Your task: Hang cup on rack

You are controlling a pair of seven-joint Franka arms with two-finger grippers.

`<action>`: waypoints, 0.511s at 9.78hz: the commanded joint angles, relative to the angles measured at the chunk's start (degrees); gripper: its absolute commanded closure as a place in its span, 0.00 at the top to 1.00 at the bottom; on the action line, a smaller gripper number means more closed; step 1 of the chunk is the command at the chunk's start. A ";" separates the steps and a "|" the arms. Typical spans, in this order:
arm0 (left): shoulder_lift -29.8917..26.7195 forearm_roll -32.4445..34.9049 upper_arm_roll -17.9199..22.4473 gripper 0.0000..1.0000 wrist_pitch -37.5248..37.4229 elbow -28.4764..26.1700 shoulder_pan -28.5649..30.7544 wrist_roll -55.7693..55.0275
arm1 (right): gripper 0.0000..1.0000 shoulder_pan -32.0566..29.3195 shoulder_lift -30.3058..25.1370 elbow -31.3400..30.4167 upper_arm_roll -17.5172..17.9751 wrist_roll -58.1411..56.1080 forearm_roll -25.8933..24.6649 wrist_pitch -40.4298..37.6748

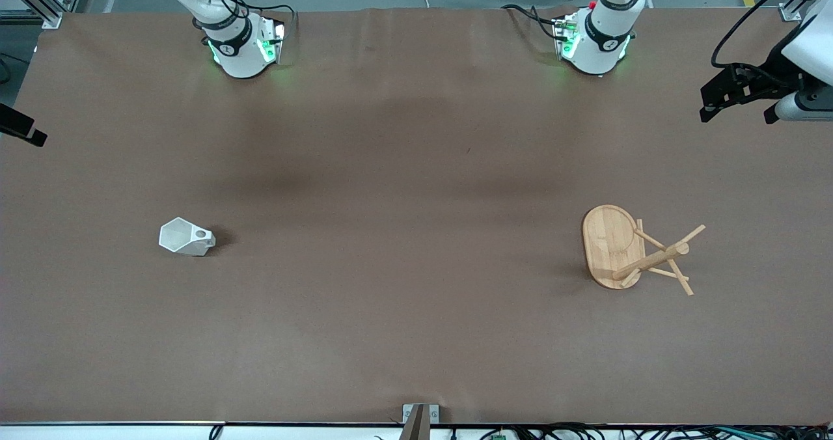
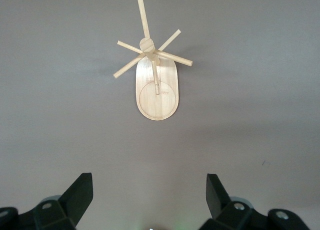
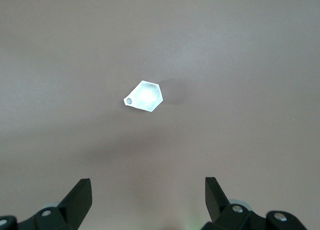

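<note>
White faceted cup (image 1: 186, 237) sits toward right arm's end; bamboo mug tree (image 1: 634, 251) w/ oval base toward left arm's. Left gripper (image 2: 149, 202) & right gripper (image 3: 148, 202) high, jaws apart, empty. Risk – facets slip in pinch; handle hole probably misses thin peg.

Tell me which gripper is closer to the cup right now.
Right. The right gripper hangs above the cup, fingers open. The left gripper hangs above the rack at the left arm's end of the table.

A brown bench (image 1: 416, 166) fills the view. A small metal bracket (image 1: 420, 417) sits at the bench edge nearest the front camera.
</note>
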 commanded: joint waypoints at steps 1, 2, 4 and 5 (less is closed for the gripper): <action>1.50 -0.34 0.07 1.00 -1.21 -0.11 -0.19 1.01 | 1.00 0.17 -0.44 -0.66 -0.06 -0.55 -0.93 -1.61; 1.50 -0.17 0.07 1.00 -1.21 -0.20 -0.20 1.01 | 1.00 0.34 -0.26 -0.75 -0.15 -0.73 -1.01 -2.49; 1.50 -0.08 -0.02 1.00 -1.12 -0.21 -0.37 1.01 | 1.00 0.26 2.80 -4.33 -0.06 -0.73 -0.84 0.90; 1.50 -0.08 -0.10 1.00 -1.12 -0.21 -0.37 1.01 | 1.00 0.25 3.42 -9.83 -0.06 -0.73 -0.75 7.36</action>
